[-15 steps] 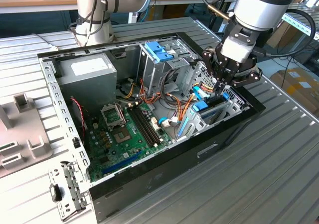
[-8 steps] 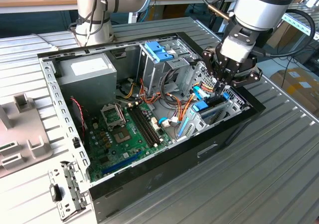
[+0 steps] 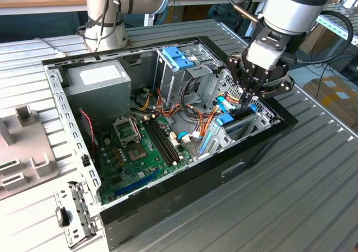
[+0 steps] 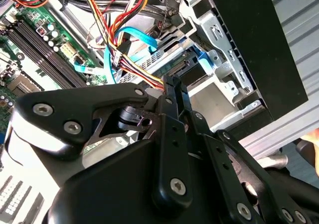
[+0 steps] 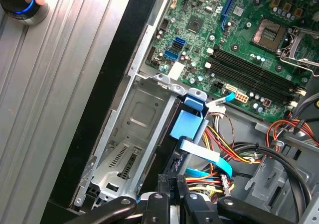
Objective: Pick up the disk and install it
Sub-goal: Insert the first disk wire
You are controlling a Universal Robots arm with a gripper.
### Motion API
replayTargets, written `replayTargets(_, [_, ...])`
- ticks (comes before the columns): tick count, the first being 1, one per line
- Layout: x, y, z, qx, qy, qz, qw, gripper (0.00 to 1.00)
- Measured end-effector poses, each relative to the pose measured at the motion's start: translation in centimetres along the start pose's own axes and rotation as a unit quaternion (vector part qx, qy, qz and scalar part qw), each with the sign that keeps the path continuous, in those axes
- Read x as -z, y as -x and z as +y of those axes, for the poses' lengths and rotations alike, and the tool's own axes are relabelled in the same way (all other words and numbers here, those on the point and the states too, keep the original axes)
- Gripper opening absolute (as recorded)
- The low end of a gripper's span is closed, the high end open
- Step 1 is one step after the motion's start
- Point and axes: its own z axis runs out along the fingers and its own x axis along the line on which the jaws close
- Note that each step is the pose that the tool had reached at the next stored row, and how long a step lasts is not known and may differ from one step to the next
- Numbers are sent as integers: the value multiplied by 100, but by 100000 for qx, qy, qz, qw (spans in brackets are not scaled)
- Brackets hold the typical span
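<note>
Fingers (image 3: pixel 246 97) over disk (image 3: pixel 235 123), ribbed metal table (image 3: pixel 313 185)

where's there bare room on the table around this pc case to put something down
The ribbed table is bare along the computer case's near side toward the exterior view's right. Crowded: grey plastic parts and a metal bracket at the left; the gripper hangs over the drive bay.

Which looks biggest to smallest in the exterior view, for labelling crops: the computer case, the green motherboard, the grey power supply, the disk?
1. computer case
2. motherboard
3. power supply
4. disk, partly hidden by the gripper above it, so its rank is less sure.
</note>
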Motion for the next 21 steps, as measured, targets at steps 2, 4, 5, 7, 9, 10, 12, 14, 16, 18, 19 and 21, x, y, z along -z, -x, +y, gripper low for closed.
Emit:
replayTargets(2, [-1, 0, 0, -391, 21, 26, 99999, 17])
replayTargets(4, [-1, 0, 0, -827, 46, 60, 99997, 17])
replayTargets(5, [-1, 0, 0, -1103, 62, 79, 99994, 17])
replayTargets(7, [-3, 0, 0, -1743, 99, 125, 99985, 17])
replayTargets(9, [-5, 0, 0, -2709, 156, 201, 99963, 17])
replayTargets(10, [-7, 0, 1, -3153, 184, 241, 99950, 17])
replayTargets(12, [-15, 0, -1, -4498, 262, 340, 99898, 17])
replayTargets(14, [-24, 0, -1, -5415, 313, 408, 99852, 17])
replayTargets(16, [-35, 0, -1, -6323, 357, 449, 99798, 17])
replayTargets(18, [-45, 0, -3, -7253, 409, 512, 99734, 17])
replayTargets(19, [-50, -1, -4, -7664, 432, 542, 99703, 17])
replayTargets(21, [-63, -2, -9, -8563, 480, 608, 99630, 17])
